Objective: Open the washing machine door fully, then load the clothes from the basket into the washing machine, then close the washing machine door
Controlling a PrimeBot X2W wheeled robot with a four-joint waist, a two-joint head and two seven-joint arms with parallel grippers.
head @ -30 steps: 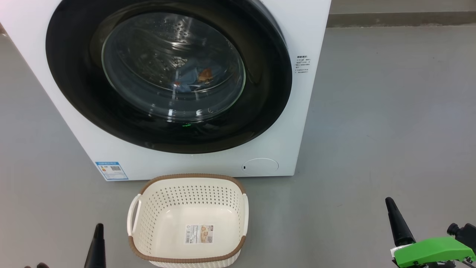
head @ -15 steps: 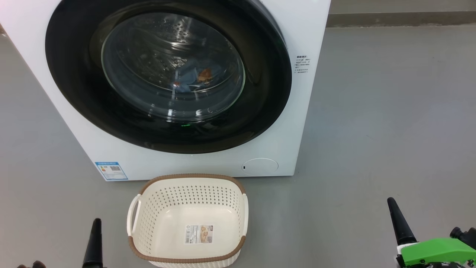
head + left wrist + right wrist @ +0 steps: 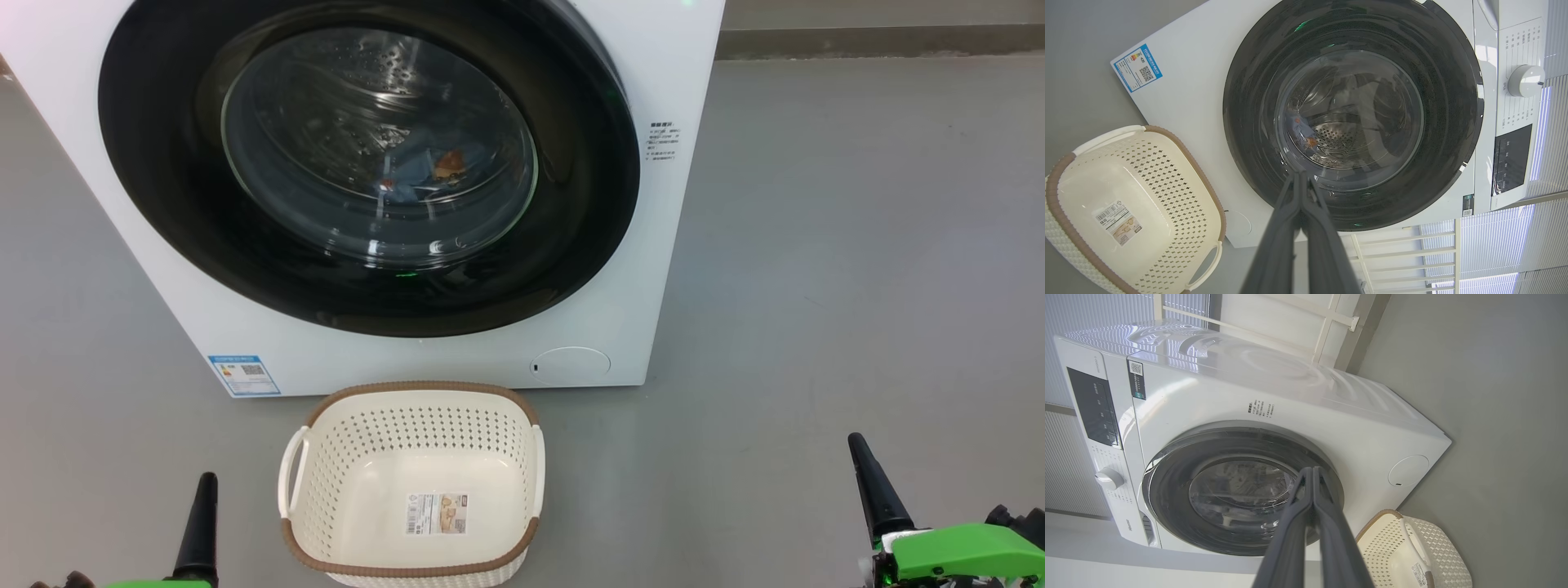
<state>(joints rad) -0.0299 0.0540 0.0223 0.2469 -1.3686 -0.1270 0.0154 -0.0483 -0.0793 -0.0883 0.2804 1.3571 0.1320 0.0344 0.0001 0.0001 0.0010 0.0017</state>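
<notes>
The white washing machine (image 3: 653, 245) fills the upper head view, its round black-rimmed door (image 3: 571, 204) closed flat against the front. Through the glass I see the light blue clothes (image 3: 416, 167) with an orange patch lying in the steel drum. The cream basket (image 3: 412, 482) stands on the floor before the machine, with just a label sticker on its bottom. My left gripper (image 3: 204, 482) is shut at the lower left, beside the basket. My right gripper (image 3: 856, 445) is shut at the lower right, well clear of it. In the wrist views both finger pairs (image 3: 1300, 179) (image 3: 1312, 473) press together, holding nothing.
Bare grey floor (image 3: 857, 245) spreads right of the machine and around the basket. The control panel and a white dial (image 3: 1525, 79) sit at the machine's top. A white railing (image 3: 1404, 245) and a ribbed wall stand behind it.
The right gripper has held nearly still in the head view, the left one rising slightly and drifting a little left. The door, clothes and basket have stayed put.
</notes>
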